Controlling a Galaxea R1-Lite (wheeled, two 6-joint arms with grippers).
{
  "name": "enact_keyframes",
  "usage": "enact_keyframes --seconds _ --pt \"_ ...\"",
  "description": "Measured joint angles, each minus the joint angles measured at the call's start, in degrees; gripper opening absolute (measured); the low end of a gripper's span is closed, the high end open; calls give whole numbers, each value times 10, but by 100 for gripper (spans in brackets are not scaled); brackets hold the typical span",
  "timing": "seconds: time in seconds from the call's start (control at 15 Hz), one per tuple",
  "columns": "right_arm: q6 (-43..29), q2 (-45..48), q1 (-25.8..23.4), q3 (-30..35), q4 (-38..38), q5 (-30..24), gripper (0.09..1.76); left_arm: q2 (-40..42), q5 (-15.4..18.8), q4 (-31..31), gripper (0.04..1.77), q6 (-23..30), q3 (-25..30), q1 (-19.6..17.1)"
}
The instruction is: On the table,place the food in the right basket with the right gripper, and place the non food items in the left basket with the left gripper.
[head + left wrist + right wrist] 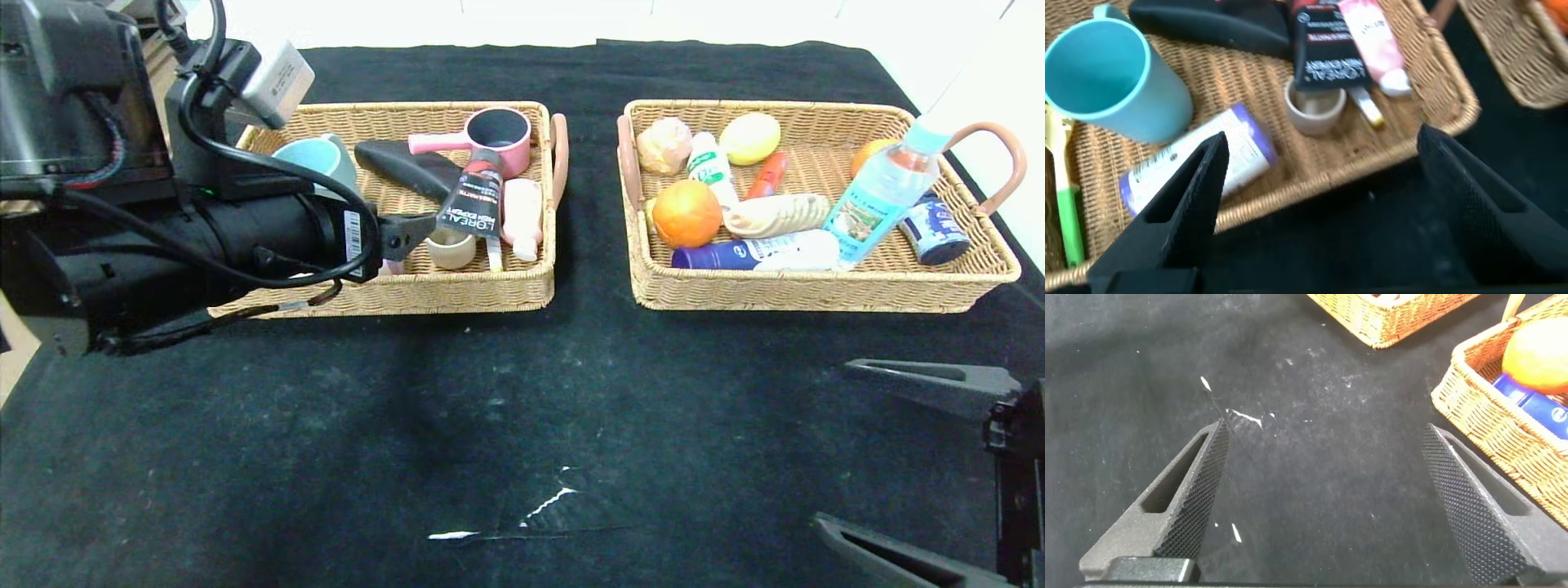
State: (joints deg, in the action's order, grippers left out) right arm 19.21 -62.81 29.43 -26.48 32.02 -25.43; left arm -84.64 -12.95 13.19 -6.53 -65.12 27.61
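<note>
Your left gripper (1315,204), jaws spread and empty, hovers over the left basket (457,298); lifting carelessly could snag the L'Oreal tube (473,200) leaning inside.

Lab bench; black cloth table (490,392), baskets (457,298)

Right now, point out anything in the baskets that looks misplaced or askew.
In the right basket, a water bottle leans tilted across a dark can. Two lotion-like bottles, a blue-and-white one and a green-and-white one, lie among the fruit and look like non-food.
</note>
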Motion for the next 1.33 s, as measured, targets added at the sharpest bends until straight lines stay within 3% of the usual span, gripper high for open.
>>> enact_keyframes --seconds 0.47,0.87,1.13,1.33 --pt "-1 2 -28 -4 0 -1 171 132 5 -91 169 -1 70 77" --pt "-2 11 -60 -8 -1 -4 171 265 15 -103 170 -4 188 83" --pt "-2 34 -101 -12 -11 -3 171 346 45 -104 170 -4 250 84" --pt "-2 83 -140 -45 -119 -3 171 393 53 -110 171 -4 266 57"
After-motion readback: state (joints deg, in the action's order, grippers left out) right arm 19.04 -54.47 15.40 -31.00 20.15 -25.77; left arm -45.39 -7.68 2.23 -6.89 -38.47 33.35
